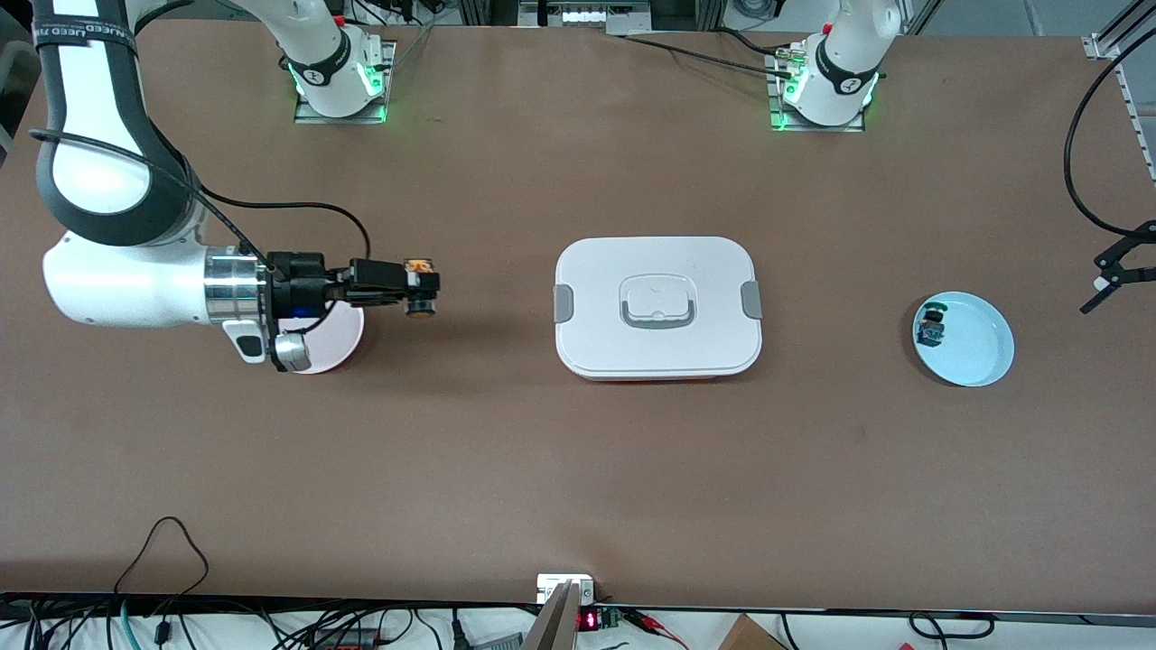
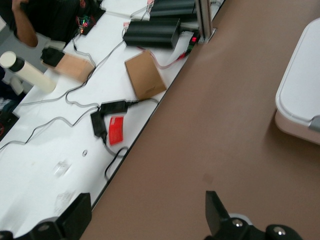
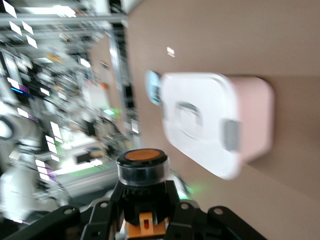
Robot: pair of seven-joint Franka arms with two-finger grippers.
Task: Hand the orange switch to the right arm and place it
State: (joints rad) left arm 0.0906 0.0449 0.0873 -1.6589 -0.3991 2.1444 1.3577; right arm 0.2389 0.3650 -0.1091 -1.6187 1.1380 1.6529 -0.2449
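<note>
- The orange switch (image 1: 420, 282) is held clamped in the right gripper (image 1: 417, 287), up in the air over bare table beside a pink plate (image 1: 336, 348).
- It is judged light, rigid and small; it is best gripped by the black body, not the round button.
- The left gripper (image 2: 145, 220), spread wide and empty, waits.

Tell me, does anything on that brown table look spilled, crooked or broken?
Nothing stands out. The white lidded box sits square and closed, the small blue-and-green part lies in the pale blue dish, and the right pincer holds the orange switch firmly above the table.
</note>
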